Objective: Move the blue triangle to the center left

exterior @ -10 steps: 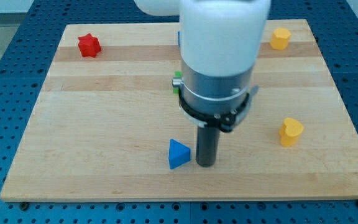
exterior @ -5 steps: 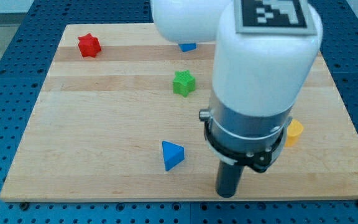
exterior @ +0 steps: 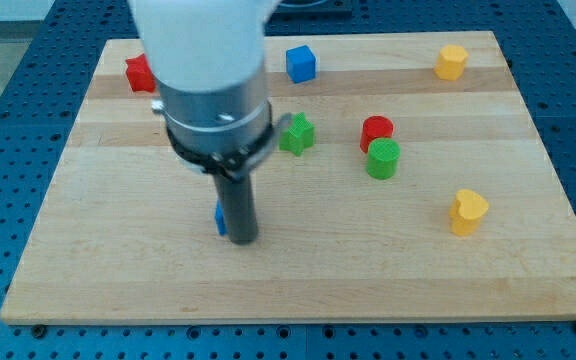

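Note:
The blue triangle point(exterior: 220, 219) is mostly hidden behind my rod; only a thin blue sliver shows at the rod's left edge, left of the board's centre. My tip point(exterior: 242, 240) rests on the wooden board point(exterior: 118, 270), touching or very near the triangle's right side. The arm's white and grey body covers the upper left of the view.
A red star point(exterior: 136, 72) sits at the top left, partly behind the arm. A blue cube point(exterior: 301, 63), green star point(exterior: 296, 133), red cylinder point(exterior: 376, 130), green cylinder point(exterior: 383, 158) and two yellow blocks point(exterior: 451, 61) point(exterior: 467, 211) lie to the right.
The arm swung from the view's bottom right to the left. The blue triangle moved left and up and is now largely hidden behind the rod.

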